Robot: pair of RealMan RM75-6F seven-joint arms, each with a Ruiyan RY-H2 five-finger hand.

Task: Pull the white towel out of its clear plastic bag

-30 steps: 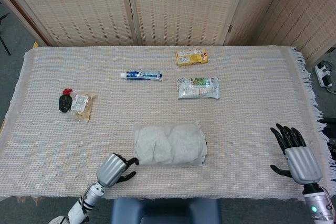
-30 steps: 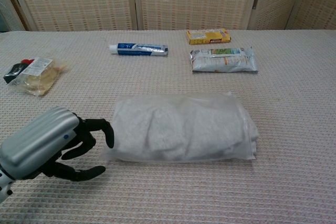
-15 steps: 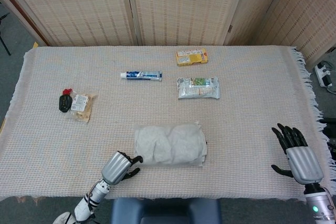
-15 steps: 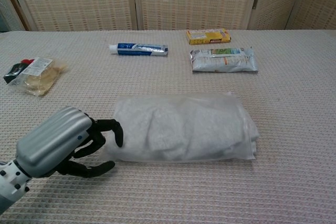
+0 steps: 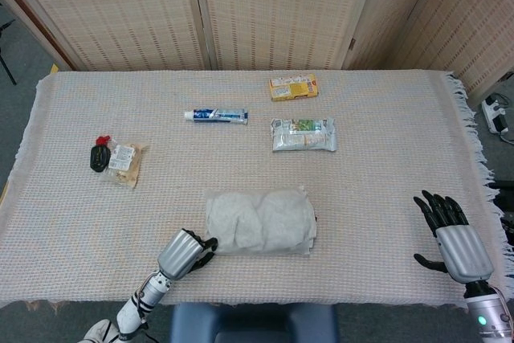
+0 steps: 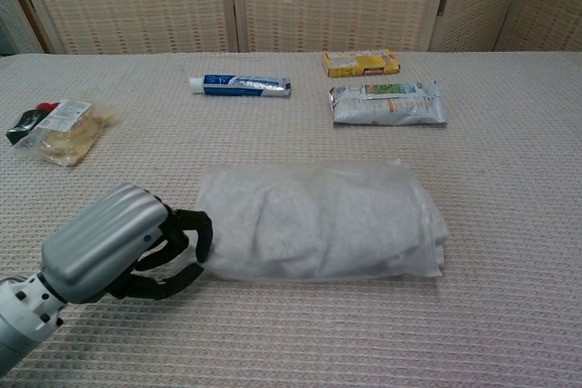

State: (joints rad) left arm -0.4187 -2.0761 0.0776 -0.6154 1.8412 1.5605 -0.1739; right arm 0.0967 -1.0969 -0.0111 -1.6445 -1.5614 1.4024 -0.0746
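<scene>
The white towel (image 5: 261,221) lies rolled inside its clear plastic bag (image 6: 400,265) near the table's front edge, at the middle. My left hand (image 5: 183,253) is at the bag's left end. In the chest view my left hand (image 6: 114,252) has its dark fingers (image 6: 198,232) curled over the bag's left edge, and the thumb closes in from below, pinching the plastic there. My right hand (image 5: 451,237) hovers far to the right near the front corner, fingers spread, holding nothing. It does not show in the chest view.
A toothpaste tube (image 5: 217,115), a yellow box (image 5: 293,87) and a silver packet (image 5: 303,135) lie behind the towel. A snack bag with a black and red item (image 5: 116,158) sits at the left. The woven tablecloth (image 5: 385,166) has a fringed edge on the right.
My left hand has slid right to the bag's left end, and its fingers and thumb have closed onto the plastic edge. The right hand has barely shifted.
</scene>
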